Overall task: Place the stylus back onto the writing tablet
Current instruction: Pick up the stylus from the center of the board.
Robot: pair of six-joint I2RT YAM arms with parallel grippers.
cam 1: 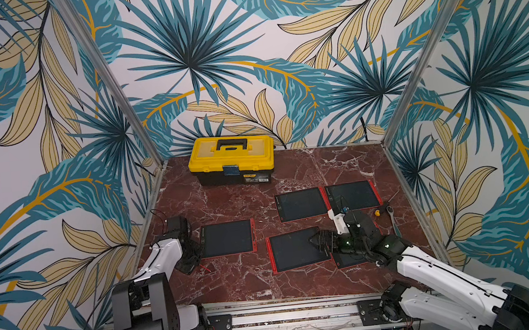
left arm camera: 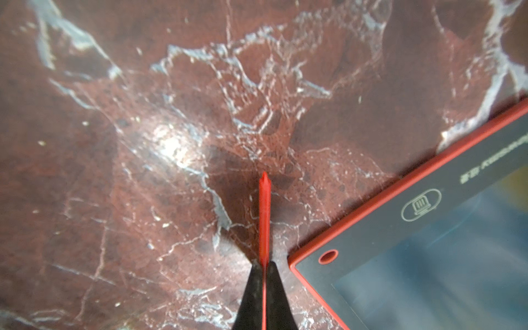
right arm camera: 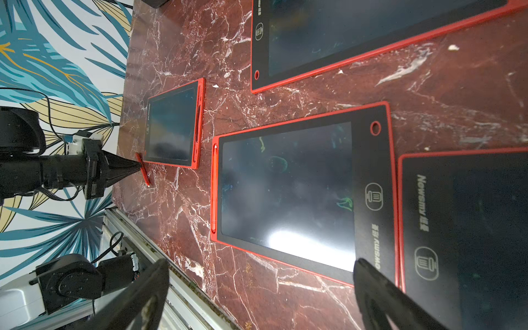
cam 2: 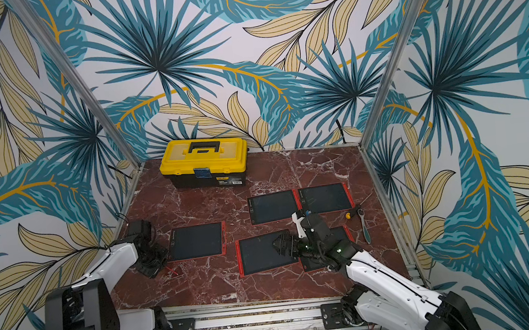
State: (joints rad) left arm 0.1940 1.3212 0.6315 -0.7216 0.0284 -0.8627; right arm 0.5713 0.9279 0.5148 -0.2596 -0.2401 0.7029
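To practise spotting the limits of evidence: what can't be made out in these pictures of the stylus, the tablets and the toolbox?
- Stylus rear end: left wrist view, hidden between the fingers of the shut left gripper.
- Writing tablet under the right arm: both top views, mostly covered by that arm.
- Yellow toolbox label: top views, too small to read.

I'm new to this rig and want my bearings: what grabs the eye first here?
The yellow toolbox at the back of the red marble table stands out, with several red-framed writing tablets lying flat in front of it. The left gripper is shut on a thin red stylus beside a corner of the tablet nearest the left arm, while the right gripper hangs open over the front middle tablet.
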